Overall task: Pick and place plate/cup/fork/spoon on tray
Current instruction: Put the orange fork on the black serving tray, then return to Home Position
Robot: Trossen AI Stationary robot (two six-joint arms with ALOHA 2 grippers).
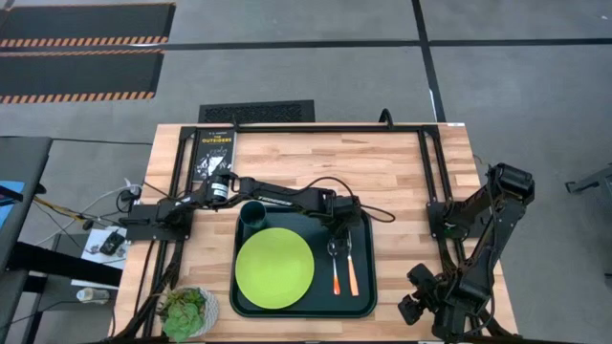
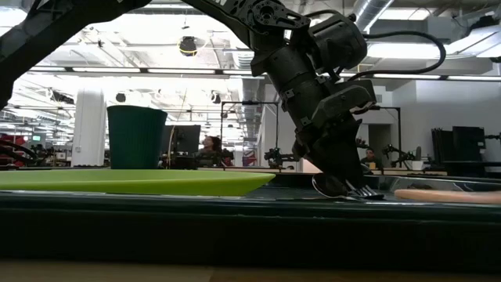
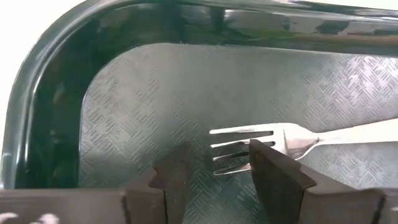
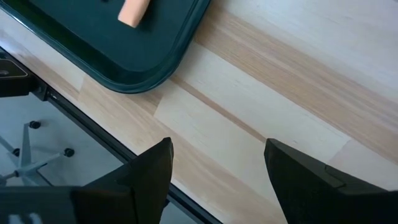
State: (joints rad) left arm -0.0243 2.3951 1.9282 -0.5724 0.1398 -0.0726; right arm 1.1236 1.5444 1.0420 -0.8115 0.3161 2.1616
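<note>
The dark green tray [image 1: 367, 287] lies on the table's near middle. On it are the lime-green plate [image 1: 274, 268], the teal cup [image 1: 253, 214] at its far left corner, the spoon [image 1: 337, 277] with a red-orange handle, and to its right the fork [image 1: 352, 275] with a yellow-orange handle. My left gripper [image 3: 221, 155] is open, low over the tray's far right part, right at the fork's tines [image 3: 242, 134]. It also shows in the low view [image 2: 338, 178]. My right gripper [image 4: 217, 149] is open and empty over the bare table beside the tray's near right corner [image 4: 143, 71]. My left gripper points down at the fork's tined end, with one finger [image 3: 273, 174] in front of the tines [image 3: 233, 149]. I cannot tell whether it touches them. The fork lies flat on the tray floor.
A black book [image 1: 212, 151] lies at the table's far left. A small bowl of green leaves [image 1: 188, 311] stands at the near left corner. Dark frame rails [image 1: 430, 172] run along the table's sides. Bare wood lies between the tray and the right arm.
</note>
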